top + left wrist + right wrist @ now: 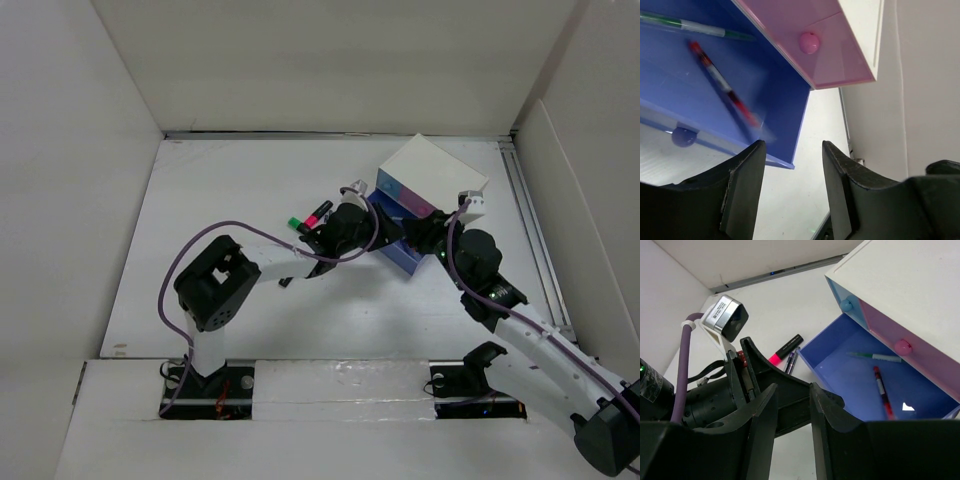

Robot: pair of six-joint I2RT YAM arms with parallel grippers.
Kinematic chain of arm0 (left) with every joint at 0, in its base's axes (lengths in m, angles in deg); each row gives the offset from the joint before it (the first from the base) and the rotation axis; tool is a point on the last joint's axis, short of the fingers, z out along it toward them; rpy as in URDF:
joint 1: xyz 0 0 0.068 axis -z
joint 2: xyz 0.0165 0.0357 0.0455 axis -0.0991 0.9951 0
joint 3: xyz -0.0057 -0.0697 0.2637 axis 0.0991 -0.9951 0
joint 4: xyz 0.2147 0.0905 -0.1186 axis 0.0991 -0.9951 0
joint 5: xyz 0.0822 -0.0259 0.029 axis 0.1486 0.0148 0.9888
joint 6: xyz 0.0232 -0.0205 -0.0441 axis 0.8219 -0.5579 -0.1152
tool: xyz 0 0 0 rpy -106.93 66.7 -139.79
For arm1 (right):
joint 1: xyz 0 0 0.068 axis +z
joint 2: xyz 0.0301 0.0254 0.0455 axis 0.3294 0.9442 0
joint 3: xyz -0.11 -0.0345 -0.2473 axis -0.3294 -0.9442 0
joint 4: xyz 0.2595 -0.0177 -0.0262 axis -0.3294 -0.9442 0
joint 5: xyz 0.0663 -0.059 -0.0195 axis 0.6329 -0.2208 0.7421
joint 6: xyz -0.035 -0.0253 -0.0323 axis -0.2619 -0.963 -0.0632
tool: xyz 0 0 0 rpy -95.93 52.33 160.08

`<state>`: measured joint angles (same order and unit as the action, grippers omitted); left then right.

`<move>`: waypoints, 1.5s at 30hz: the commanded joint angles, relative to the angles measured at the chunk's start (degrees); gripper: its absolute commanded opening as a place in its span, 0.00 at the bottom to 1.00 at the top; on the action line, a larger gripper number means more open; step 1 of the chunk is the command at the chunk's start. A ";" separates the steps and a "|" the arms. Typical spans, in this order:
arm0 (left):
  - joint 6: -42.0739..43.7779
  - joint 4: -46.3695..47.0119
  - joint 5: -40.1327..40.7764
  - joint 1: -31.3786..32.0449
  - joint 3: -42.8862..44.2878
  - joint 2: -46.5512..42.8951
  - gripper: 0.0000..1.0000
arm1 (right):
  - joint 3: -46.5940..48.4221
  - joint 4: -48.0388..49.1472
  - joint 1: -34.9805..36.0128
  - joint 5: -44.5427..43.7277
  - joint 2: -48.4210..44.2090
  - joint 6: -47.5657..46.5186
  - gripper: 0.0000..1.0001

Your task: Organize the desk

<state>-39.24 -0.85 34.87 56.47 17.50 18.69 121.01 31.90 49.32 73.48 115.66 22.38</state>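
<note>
The white desk [230, 200] carries a small white drawer box [435, 170] at the back right. Its blue drawer [765, 90] is pulled open and holds a green pen [700, 27] and a red pen [720, 82], the red one blurred. The pink drawer [815, 45] above it is shut. My left gripper [792, 147] is open and empty, just over the drawer's front corner. My right gripper [792, 390] is open and empty, close beside the left one [383, 238] at the drawer's near side. The same two pens show in the right wrist view, green [875, 356] and red [881, 390].
A pink highlighter [785, 349] and a purple pen [791, 361] lie on the desk just left of the open drawer. A green-capped marker [294, 222] lies beside them. White walls close in the desk on three sides. A rail [530, 230] runs along the right edge.
</note>
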 commanded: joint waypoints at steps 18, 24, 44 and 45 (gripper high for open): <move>18.69 -20.66 23.92 -3.84 -12.51 -17.81 0.23 | 1.61 3.29 0.94 0.30 1.20 -0.02 0.13; 21.86 -21.27 20.57 -6.31 -10.41 -12.54 0.24 | 1.70 3.55 0.94 0.57 1.90 -0.11 0.34; 25.29 -25.15 24.53 -6.84 -1.00 -1.45 0.21 | 1.87 3.64 0.94 0.39 2.69 -0.38 0.36; 25.29 -25.15 24.62 -7.36 -0.82 -0.93 0.21 | 1.87 3.56 0.94 0.39 2.78 -0.37 0.36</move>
<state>-15.04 -24.87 57.84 49.80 14.18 17.18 121.01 32.32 49.71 73.72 118.05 22.36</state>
